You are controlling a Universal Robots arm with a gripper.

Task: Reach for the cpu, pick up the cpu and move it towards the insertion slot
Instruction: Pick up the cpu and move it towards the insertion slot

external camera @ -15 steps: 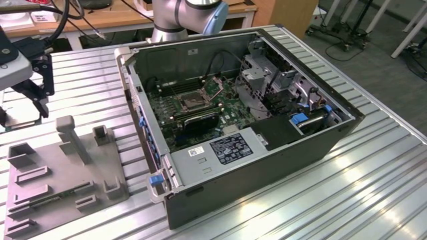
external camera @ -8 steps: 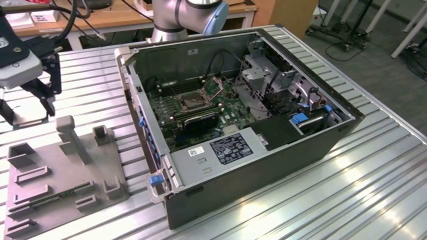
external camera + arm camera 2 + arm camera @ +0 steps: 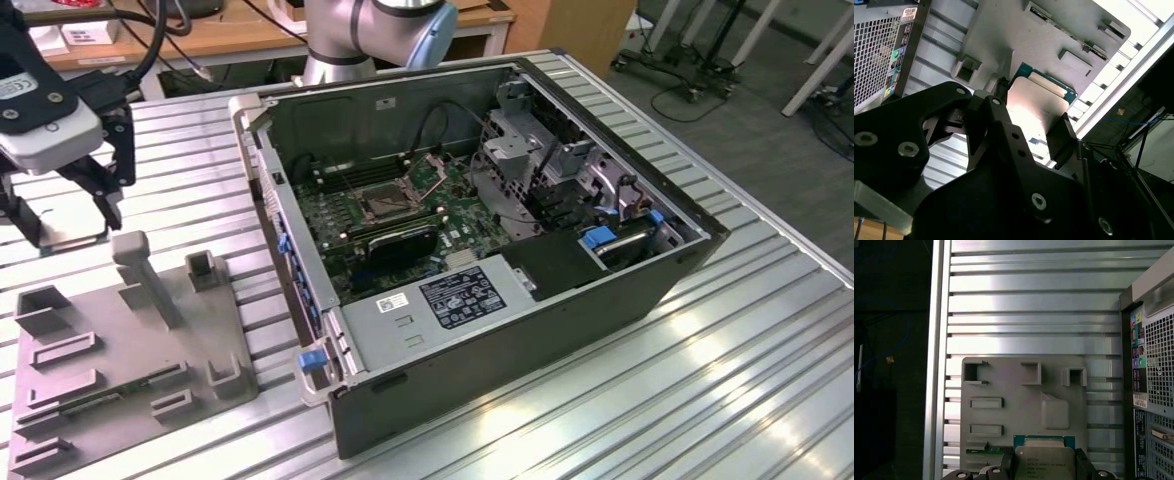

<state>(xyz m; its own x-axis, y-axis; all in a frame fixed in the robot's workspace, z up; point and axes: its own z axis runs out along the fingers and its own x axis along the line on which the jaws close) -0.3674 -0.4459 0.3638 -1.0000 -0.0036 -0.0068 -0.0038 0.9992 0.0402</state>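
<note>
Exterior view: chip in the grip, well apart from its slot

Big open computer case (image 3: 534, 250) on the exterior view's right, with the insertion slot (image 3: 380, 203) inside on the green board. Grey tray (image 3: 80, 300) on the exterior view's left, holding a long green strip (image 3: 120, 390). Gripper (image 3: 67, 222) near the tray's far end, clamped on two edges of the cpu (image 3: 1034, 107). Best done slowly: chip flat, grip firm, high over the case wall.

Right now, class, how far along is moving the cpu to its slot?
Done: the reach and, it seems, the pickup. In both wrist views the cpu sits between the fingers of the hand. In hand: the carry, with the hand up off the tray in the exterior view. Left: most of the way, since the slot inside the case is well apart from the hand.
</note>
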